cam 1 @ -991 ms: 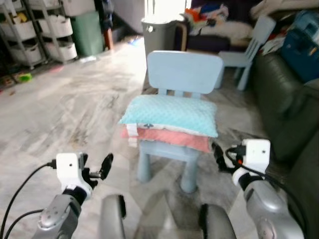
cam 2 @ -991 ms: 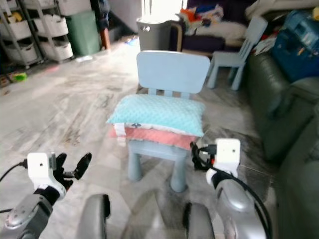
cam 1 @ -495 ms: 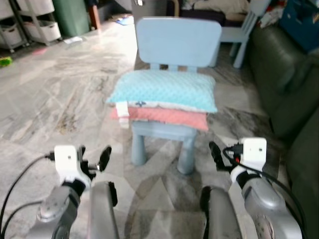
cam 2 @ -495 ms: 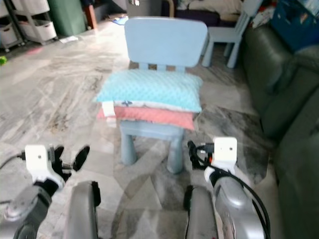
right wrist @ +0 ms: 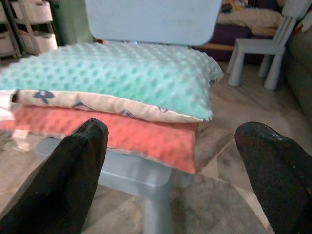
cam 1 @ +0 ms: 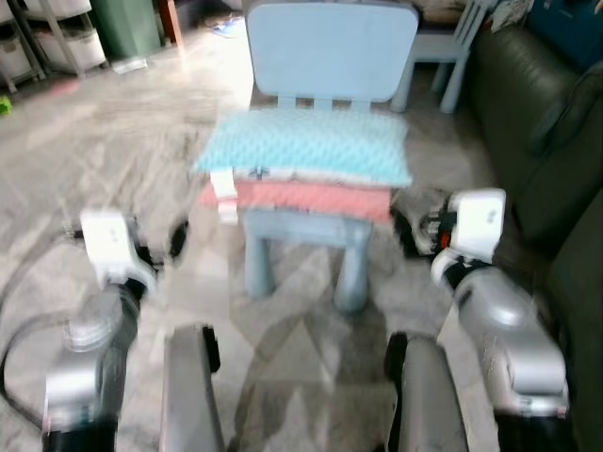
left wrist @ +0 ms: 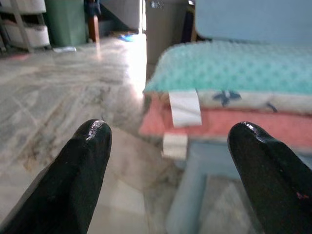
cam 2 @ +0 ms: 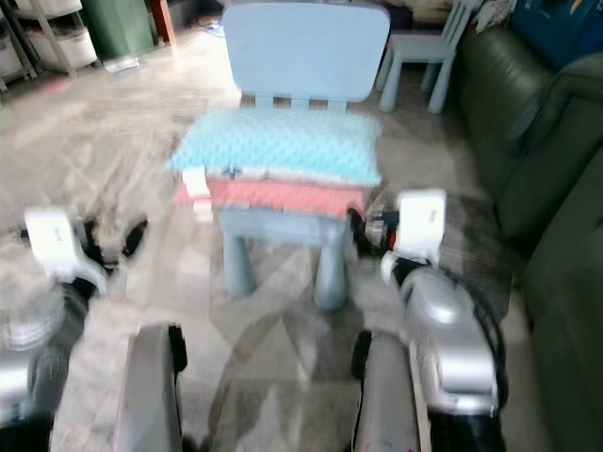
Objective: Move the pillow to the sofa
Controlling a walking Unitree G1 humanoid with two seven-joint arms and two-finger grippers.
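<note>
In the left eye view the teal pillow (cam 1: 306, 146) lies on a pink pillow (cam 1: 311, 200) on the small blue chair (cam 1: 325, 56), long axis across the seat, with the dark sofa (cam 1: 532, 113) to the right. The left wrist view shows the left gripper (left wrist: 170, 161) spread wide beside the pillow's tagged end — probably ready to take it. In the right wrist view the right gripper (right wrist: 170, 161) is spread too, facing the other end.

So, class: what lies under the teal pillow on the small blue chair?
A pink pillow lies directly under the teal pillow, and both rest on the blue chair. The pillows cover the chair's seat, so its top surface cannot be seen.
</note>
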